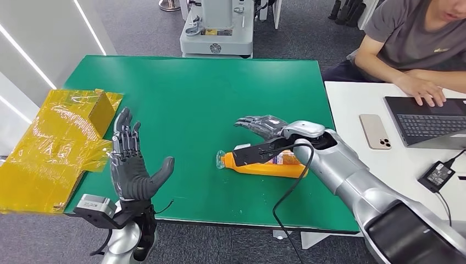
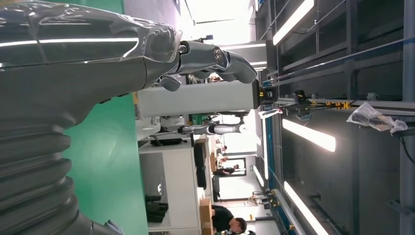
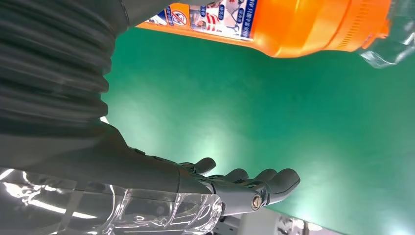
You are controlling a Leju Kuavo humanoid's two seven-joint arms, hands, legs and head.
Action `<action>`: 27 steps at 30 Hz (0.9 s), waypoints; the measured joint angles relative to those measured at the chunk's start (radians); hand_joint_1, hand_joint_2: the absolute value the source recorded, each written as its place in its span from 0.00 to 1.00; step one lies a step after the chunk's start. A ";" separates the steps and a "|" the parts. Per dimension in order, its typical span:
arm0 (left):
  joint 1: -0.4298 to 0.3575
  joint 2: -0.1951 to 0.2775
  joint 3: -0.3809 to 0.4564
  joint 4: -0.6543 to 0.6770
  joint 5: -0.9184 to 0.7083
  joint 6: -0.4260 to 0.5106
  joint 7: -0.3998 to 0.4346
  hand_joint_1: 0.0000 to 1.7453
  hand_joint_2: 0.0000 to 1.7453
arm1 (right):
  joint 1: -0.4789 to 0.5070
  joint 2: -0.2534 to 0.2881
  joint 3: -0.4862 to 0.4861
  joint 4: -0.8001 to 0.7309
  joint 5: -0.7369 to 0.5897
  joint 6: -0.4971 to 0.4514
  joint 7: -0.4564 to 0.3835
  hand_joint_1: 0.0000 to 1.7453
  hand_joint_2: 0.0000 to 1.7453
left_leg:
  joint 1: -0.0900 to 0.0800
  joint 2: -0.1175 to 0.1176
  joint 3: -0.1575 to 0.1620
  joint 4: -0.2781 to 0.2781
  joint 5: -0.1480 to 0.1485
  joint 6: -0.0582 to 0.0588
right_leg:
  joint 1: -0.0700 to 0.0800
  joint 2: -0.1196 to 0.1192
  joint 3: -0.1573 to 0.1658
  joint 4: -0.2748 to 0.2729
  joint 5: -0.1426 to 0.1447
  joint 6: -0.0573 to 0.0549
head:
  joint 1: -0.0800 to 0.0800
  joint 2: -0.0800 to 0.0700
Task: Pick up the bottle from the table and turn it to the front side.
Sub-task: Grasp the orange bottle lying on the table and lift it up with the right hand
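An orange bottle (image 1: 266,167) with a printed label lies on its side on the green table (image 1: 192,93), its clear cap end (image 1: 221,160) pointing left. My right hand (image 1: 262,136) hovers over it with fingers spread, its dark fingers (image 1: 257,123) beyond the bottle. In the right wrist view the bottle (image 3: 303,24) lies apart from the fingers (image 3: 244,183), with bare green table between them. My left hand (image 1: 132,169) is raised near the table's front left, open and holding nothing; its fingers (image 2: 215,56) show in the left wrist view.
A yellow film-wrapped box (image 1: 60,146) sits at the table's left edge. On the right, a white table (image 1: 351,99) carries a phone (image 1: 375,131), a laptop (image 1: 428,118) and an adapter (image 1: 438,174); a person (image 1: 417,44) types there. A black cable (image 1: 290,198) hangs from my right arm.
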 joint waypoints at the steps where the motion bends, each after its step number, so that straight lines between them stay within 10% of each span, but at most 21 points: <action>1: 0.000 0.000 0.000 0.001 0.000 0.001 0.000 0.00 1.00 | -0.001 0.000 0.004 0.004 -0.004 0.002 0.004 0.00 1.00 | 0.000 0.000 0.000 0.000 0.000 0.000 | 0.000 0.000 0.000 0.000 0.000 0.000 | 0.000 0.000; 27: -0.028 0.000 0.000 0.027 0.014 0.021 0.033 0.00 1.00 | 0.120 -0.076 0.115 0.117 -0.012 -0.112 0.149 0.00 1.00 | 0.000 0.000 0.000 0.000 -0.001 0.001 | 0.000 0.000 0.000 0.000 0.000 0.000 | 0.000 0.000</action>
